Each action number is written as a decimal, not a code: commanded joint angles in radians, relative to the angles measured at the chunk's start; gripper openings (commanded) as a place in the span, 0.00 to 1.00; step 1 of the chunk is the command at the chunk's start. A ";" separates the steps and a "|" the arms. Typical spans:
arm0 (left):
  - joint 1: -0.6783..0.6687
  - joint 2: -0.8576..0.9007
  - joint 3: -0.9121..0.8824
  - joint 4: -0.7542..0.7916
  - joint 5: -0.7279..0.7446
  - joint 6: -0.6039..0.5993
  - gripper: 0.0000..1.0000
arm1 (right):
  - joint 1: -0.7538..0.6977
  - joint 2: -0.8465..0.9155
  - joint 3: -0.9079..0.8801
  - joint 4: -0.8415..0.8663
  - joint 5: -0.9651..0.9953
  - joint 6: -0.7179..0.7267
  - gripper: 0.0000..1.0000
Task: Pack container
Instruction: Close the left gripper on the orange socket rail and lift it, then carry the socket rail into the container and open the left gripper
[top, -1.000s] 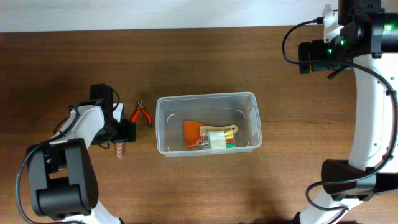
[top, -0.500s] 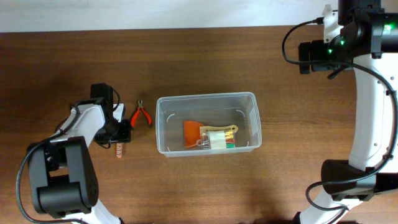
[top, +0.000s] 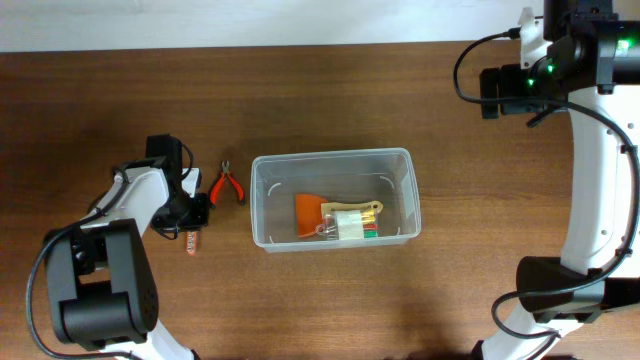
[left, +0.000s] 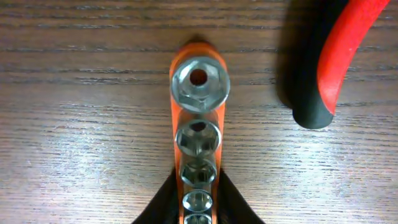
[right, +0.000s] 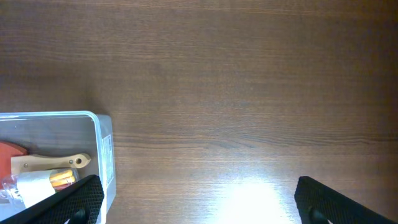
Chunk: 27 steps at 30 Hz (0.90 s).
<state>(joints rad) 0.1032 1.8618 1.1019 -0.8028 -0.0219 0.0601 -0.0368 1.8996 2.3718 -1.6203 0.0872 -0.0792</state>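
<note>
**Left claw clamped on the socket rail beside the container**

The clear plastic container sat in the middle of the brown wooden tabletop, its long side running left to right. Inside it lay an orange tool. Touching that, toward the right, was a wooden-handled item with a pale bundle over it.

Just off the container's left wall, apart from it, lay the red-handled pliers. Near the pliers lay an orange socket rail carrying a row of steel sockets, the largest at its far end.

The left claw was closed on that rail, one black finger pressed against each side.

The right claw hung over bare wood well away, beyond the container's right end. Its fingers were spread wide and held nothing.
</note>
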 joint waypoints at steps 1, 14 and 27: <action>0.005 0.055 -0.022 -0.002 -0.027 0.000 0.06 | -0.004 0.005 -0.005 -0.003 -0.008 0.009 0.99; 0.003 -0.003 0.286 -0.227 -0.022 -0.015 0.02 | -0.004 0.005 -0.005 0.002 -0.005 0.009 0.99; -0.190 -0.210 0.625 -0.366 0.225 0.304 0.02 | -0.135 -0.142 0.003 0.040 0.024 0.186 0.99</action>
<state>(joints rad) 0.0132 1.6558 1.7283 -1.1408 0.0830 0.1902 -0.0784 1.8725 2.3711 -1.5864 0.0917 -0.0288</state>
